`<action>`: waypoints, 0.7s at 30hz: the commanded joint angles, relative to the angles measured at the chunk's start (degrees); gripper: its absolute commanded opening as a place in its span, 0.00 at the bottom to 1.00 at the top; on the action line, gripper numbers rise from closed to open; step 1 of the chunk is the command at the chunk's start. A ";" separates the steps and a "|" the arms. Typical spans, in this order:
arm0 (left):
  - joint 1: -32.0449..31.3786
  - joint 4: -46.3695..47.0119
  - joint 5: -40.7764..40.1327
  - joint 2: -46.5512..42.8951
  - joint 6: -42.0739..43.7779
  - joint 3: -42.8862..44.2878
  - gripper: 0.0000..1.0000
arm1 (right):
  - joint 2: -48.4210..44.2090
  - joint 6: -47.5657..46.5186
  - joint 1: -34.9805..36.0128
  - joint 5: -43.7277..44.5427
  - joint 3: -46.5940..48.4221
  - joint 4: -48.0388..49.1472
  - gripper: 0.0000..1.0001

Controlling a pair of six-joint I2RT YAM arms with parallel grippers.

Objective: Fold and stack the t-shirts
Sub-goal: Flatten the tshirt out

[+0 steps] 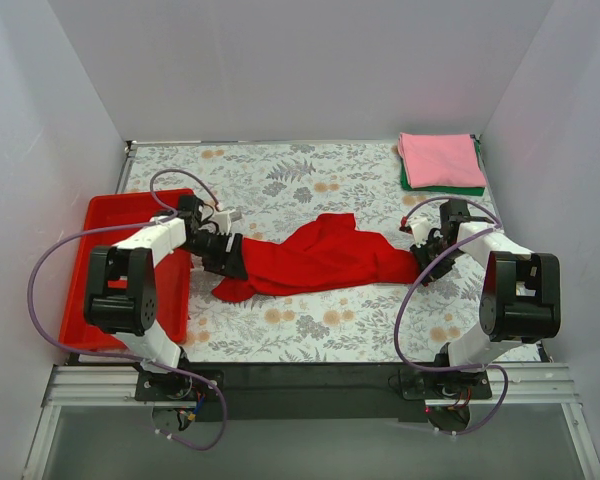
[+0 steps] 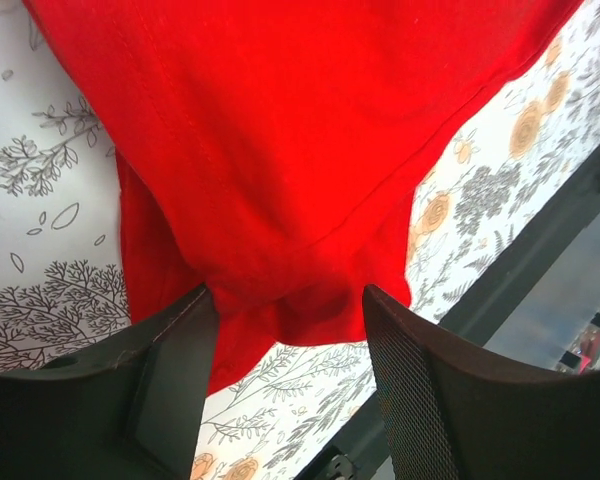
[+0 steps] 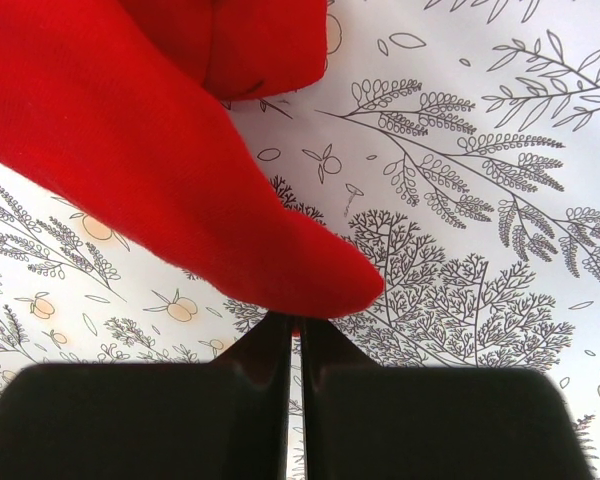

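The bright red t-shirt (image 1: 320,258) lies crumpled and stretched across the middle of the floral table, between my two grippers. My left gripper (image 1: 232,262) is at its left end; in the left wrist view the jaws (image 2: 290,310) stand wide apart with a bunched fold of the red cloth (image 2: 280,150) between them. My right gripper (image 1: 417,262) is at the shirt's right end; in the right wrist view it (image 3: 300,320) is shut on a corner of the red cloth (image 3: 130,150). The pink t-shirt (image 1: 440,160) lies folded on the dark green t-shirt (image 1: 412,184) at the back right.
A rigid red plastic tray (image 1: 110,230) stands at the left edge, under my left arm. The floral cloth (image 1: 320,330) covers the table. White walls close in the left, back and right sides. A dark rail (image 1: 310,375) runs along the near edge.
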 commanded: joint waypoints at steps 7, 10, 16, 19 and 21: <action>1.30 0.20 6.57 -1.42 -1.94 5.16 0.51 | 1.12 -0.80 -0.28 0.14 0.04 -3.13 0.01; 1.30 0.55 6.22 -0.89 -2.38 5.60 0.50 | 1.21 -0.72 -0.28 0.05 0.04 -3.22 0.01; 1.39 0.81 4.64 0.95 -2.82 5.61 0.40 | 0.87 -0.80 -0.28 0.23 0.13 -3.31 0.01; 1.39 1.34 3.94 0.95 -3.17 5.52 0.31 | 0.69 -0.80 -0.28 0.23 -0.05 -3.31 0.01; 1.39 0.90 3.23 1.30 -3.35 5.78 0.22 | 0.69 -0.80 -0.28 0.23 0.13 -3.40 0.01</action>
